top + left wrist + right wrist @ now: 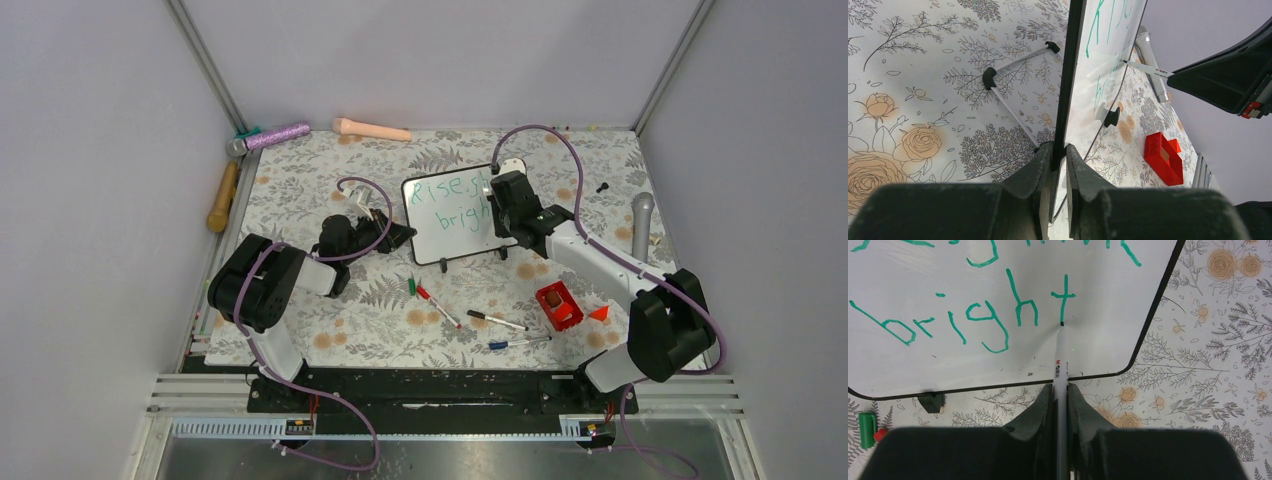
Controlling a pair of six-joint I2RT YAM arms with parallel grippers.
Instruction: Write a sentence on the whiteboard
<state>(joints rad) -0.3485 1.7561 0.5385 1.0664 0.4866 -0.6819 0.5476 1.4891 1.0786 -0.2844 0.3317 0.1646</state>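
Whiteboard [998, 270]: glossy white face with soft reflections; thin black frame, smooth, plastic-looking.
Marker [1061, 355]: smooth white plastic barrel.
Table cover [300, 190]: matt floral print.
Left gripper [1059, 150]: matt black plastic, faintly grainy.
Red box [1162, 157]: shiny moulded plastic.
Microphone [642, 225]: silver-grey metal look.
Handle [222, 200]: pale wood.

Holding the left arm [268, 285] folded low and pointing right, with the left gripper [1059, 150] pinching the edge of the board [1068, 75] between nearly closed fingers. Holding the right arm [592, 257] stretched forward and leftward, with the right gripper [1060, 390] clamping a pen [1060, 347] tight, its tip pointing straight ahead from between the fingers.
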